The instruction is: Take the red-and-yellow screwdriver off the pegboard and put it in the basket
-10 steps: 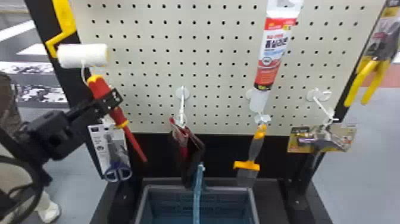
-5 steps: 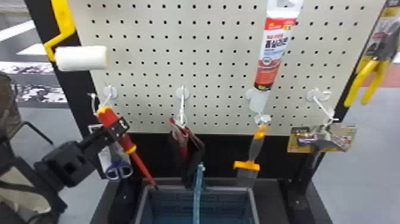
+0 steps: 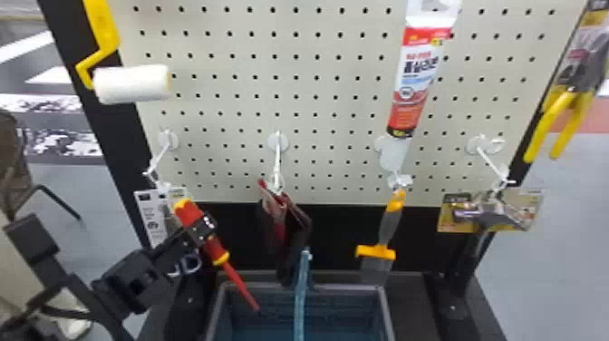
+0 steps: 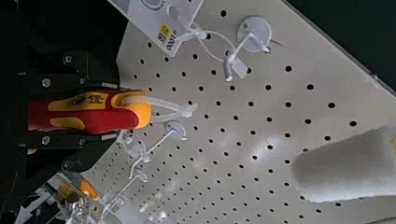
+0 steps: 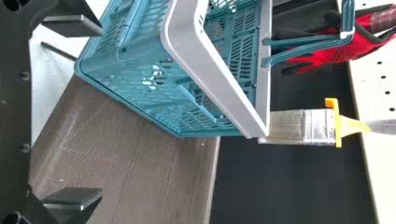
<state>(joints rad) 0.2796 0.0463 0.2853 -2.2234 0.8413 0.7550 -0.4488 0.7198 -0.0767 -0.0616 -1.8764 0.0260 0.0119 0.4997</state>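
Clear of the bent white hook [image 3: 159,157], your left gripper [image 3: 203,229] clamps the screwdriver [image 3: 215,250] by its rounded handle, so the carry is in hand: bring the slim red shaft fully over the latticed plastic basket [image 5: 187,32] and lower it before releasing, your right gripper [image 5: 99,112] empty and spread.

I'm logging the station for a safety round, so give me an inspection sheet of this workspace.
Surface: brown shelf under the basket.
Job's things: red-and-yellow screwdriver off its hook, tilted, shaft pointing down towards the basket.
Clutter: tube, gloves, brush and hammer hang at the pegboard; roller at its left side.
Grippers: left gripper closed on the screwdriver's handle; right gripper open, beside the basket.
Cables: nothing seen that is clearly a cable.
Surroundings: grey floor beyond the stand.
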